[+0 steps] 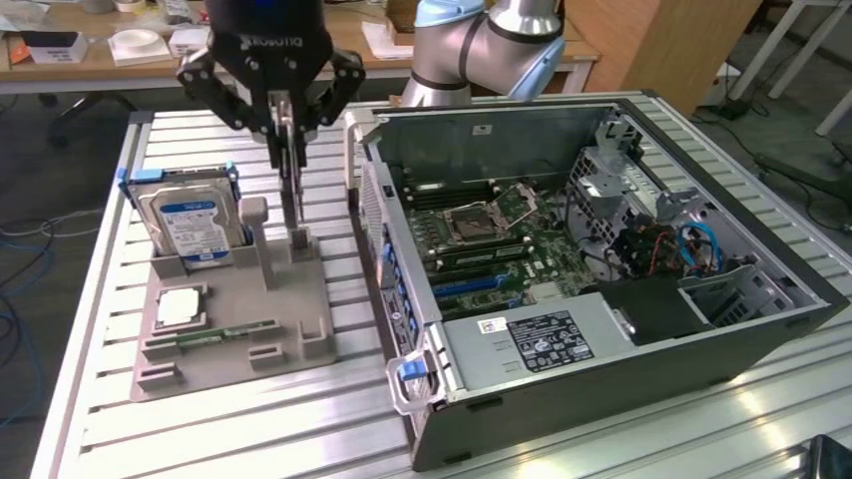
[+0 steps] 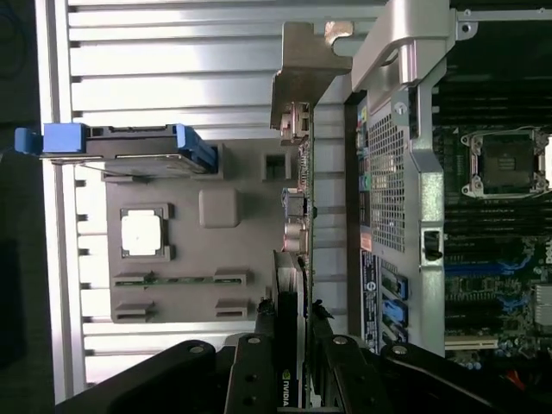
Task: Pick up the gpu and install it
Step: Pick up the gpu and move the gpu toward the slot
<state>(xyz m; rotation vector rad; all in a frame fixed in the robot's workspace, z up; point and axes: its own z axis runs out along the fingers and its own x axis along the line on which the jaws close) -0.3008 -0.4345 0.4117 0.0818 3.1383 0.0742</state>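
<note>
Gripping the gpu [image 1: 294, 205] by its upper edge, the gripper [image 1: 285, 150] has its fingers clamped on the card, which hangs upright and edge-on over the grey fixture tray [image 1: 226, 339], at 9 o'clock from the open computer case [image 1: 745, 329] in the exterior view. The hard drive [image 1: 194, 225] stands at 9 o'clock of the card. Done well, I judge, this carry needs the card plumb, untwisted, its silver bracket [image 2: 306, 69] clear of the case wall

Open computer case [image 1: 626, 399] beside a parts tray [image 1: 219, 367] on a slatted counter [image 1: 239, 434].
On the exterior view's left of the case, the grey tray holds an upright hard drive [image 1: 191, 225], a flat processor chip [image 1: 180, 307] and a slim memory stick [image 1: 229, 334].
</note>
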